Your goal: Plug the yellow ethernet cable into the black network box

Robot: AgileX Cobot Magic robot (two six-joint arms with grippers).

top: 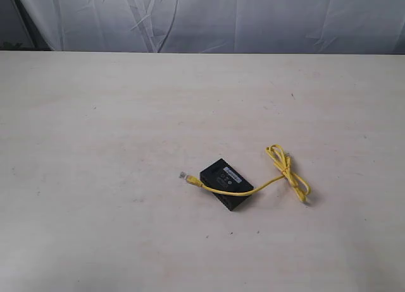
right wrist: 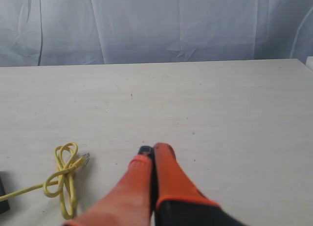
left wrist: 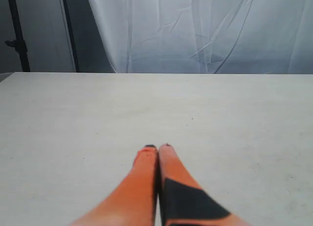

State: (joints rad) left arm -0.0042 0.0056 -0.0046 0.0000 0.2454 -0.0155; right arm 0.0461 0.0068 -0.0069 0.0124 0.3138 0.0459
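The black network box (top: 226, 184) lies flat on the table, right of centre in the exterior view, pale label strip up. The yellow ethernet cable (top: 288, 174) drapes over the box's front: one clear plug (top: 184, 176) rests on the table left of the box, and the knotted loops lie to its right. In the right wrist view the loops (right wrist: 65, 178) and a clear plug (right wrist: 84, 159) sit beside my right gripper (right wrist: 153, 150), which is shut and empty; a corner of the box (right wrist: 2, 199) shows at the edge. My left gripper (left wrist: 157, 147) is shut and empty over bare table. Neither arm shows in the exterior view.
The pale wooden table (top: 95, 146) stretches wide around the box. A wrinkled grey-white curtain (top: 221, 17) hangs behind its far edge. A dark stand (left wrist: 17, 35) rises beyond the table in the left wrist view.
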